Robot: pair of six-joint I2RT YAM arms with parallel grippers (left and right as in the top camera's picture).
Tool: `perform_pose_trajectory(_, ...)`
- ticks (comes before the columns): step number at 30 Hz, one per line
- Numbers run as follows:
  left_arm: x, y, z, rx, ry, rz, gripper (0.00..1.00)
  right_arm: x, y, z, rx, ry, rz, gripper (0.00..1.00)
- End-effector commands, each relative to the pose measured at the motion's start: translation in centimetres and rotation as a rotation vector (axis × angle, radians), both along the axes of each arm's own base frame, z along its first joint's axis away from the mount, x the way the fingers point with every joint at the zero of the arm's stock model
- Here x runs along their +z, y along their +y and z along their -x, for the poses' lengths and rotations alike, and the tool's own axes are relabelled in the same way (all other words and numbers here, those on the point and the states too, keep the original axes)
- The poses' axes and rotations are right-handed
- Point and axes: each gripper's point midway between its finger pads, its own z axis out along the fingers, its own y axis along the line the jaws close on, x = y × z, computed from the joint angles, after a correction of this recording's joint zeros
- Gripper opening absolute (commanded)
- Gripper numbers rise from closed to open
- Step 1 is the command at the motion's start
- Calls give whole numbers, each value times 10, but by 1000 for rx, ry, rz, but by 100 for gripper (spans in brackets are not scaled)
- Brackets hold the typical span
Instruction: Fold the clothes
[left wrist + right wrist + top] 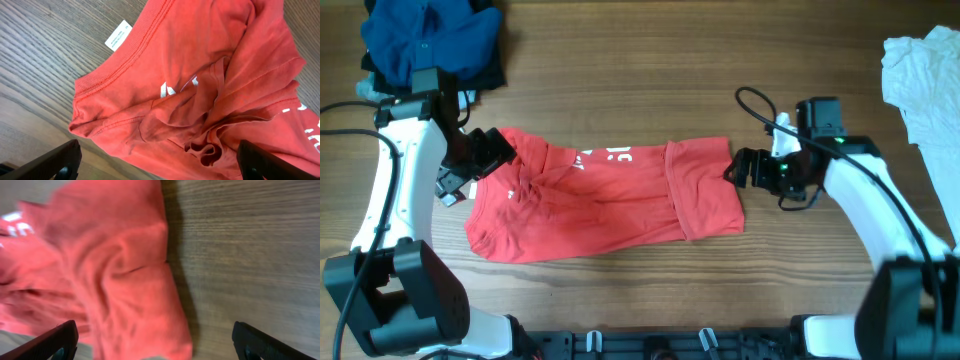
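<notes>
Now, T-shirt (605, 195): mid-table (650, 70), a rumpled band running left to right, collar end leftward
Left gripper (492, 152): fingers spread wide over the collar end, holding nothing
Right gripper (735, 168): equally wide at the hem edge, empty
Why: probably one gripper per end, so both ends can be pinched for a fold
Count: one T-shirt, one blue garment (430, 40), one white cloth (920, 80), two grippers

The red T-shirt (115, 275) fills the left half of the view, rumpled and somewhat blurred, with a bit of white lettering (14, 222) at its upper left edge. Its right border casts a dark shadow on the wooden table (250, 250), whose grain runs across the right half. The right gripper (157, 344) shows its dark fingertips (56, 341) spread wide at the bottom corners, with the shirt's edge between them.
</notes>
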Motion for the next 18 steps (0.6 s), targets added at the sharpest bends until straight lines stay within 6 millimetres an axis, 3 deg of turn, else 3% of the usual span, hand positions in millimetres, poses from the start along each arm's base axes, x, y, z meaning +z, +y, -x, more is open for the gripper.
perform_pose_trajectory(1, 0, 3, 2, 5, 0, -3, 100, -33, 23, 4, 64, 87, -141, 99)
perform_pose_trajectory(5, 0, 3, 3, 5, 4, -2, 100, -70, 39, 8, 67, 191, -251, 96)
perform_pose_trajectory(7, 0, 3, 3, 5, 3, -2, 100, -78, 48, 12, 78, 222, -294, 92)
perform_pose_trajectory(8, 0, 3, 3, 5, 3, -2, 100, -80, 53, 14, 88, 230, -313, 84)
perform_pose_trajectory(9, 0, 3, 3, 5, 3, -2, 100, -81, 55, 15, 92, 237, -310, 69)
perform_pose_trajectory(10, 0, 3, 2, 5, 3, -2, 100, -81, 57, 16, 93, 242, -307, 49)
perform_pose_trajectory(11, 0, 3, 2, 5, 2, -2, 100, -81, 59, 16, 76, 253, -308, 36)
perform_pose_trajectory(12, 0, 3, 2, 5, 2, -2, 100, -82, 58, 15, 56, 261, -299, 32)
perform_pose_trajectory(13, 0, 3, 2, 5, 3, -2, 100, -85, 55, 13, 24, 267, -275, 10)
perform_pose_trajectory(14, 0, 3, 3, 5, 3, -2, 100, -85, 54, 12, 16, 268, -269, 4)
perform_pose_trajectory(15, 0, 3, 3, 5, 3, -2, 100, -83, 53, 11, 13, 262, -270, 4)
perform_pose_trajectory(18, 0, 3, 3, 4, 3, -2, 100, -69, 23, 5, -86, 239, -202, 4)
